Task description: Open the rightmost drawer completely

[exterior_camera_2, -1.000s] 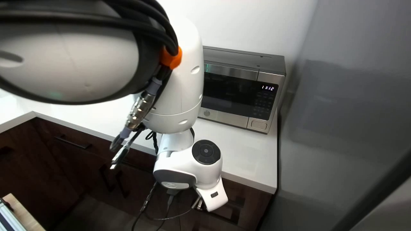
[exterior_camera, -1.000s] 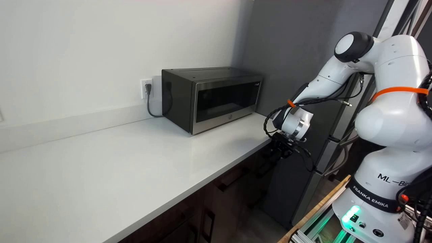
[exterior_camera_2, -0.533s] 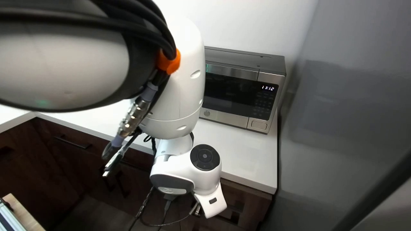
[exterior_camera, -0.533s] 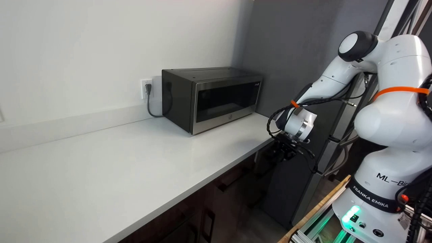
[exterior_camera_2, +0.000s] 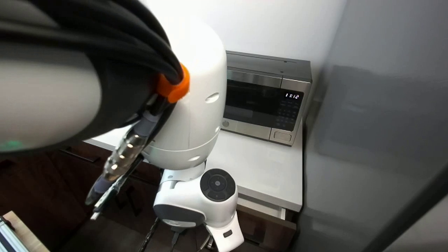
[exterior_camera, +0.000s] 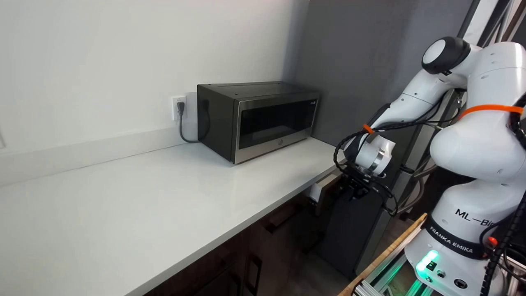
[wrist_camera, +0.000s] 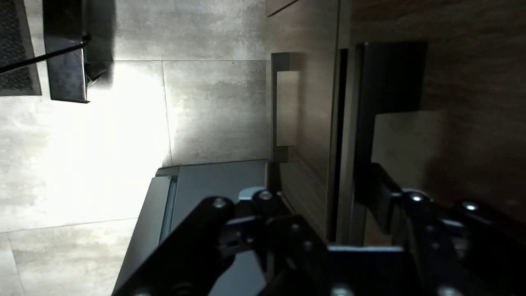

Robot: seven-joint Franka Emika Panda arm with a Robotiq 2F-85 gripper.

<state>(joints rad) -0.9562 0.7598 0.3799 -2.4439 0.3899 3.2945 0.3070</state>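
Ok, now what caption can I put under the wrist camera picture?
Black gripper fingers at the dark handle of a brown drawer, grey floor tiles below.

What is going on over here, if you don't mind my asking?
A robot arm is at work on the rightmost drawer, under the white counter that bears the microwave; the job is to open it completely. The arm's claw is at the drawer's handle, though whether it clamps or merely hooks it is hard to tell. The drawer stands partly open, its pale box body showing below the counter's edge. It does not look fully out yet, so the opening seems unfinished.
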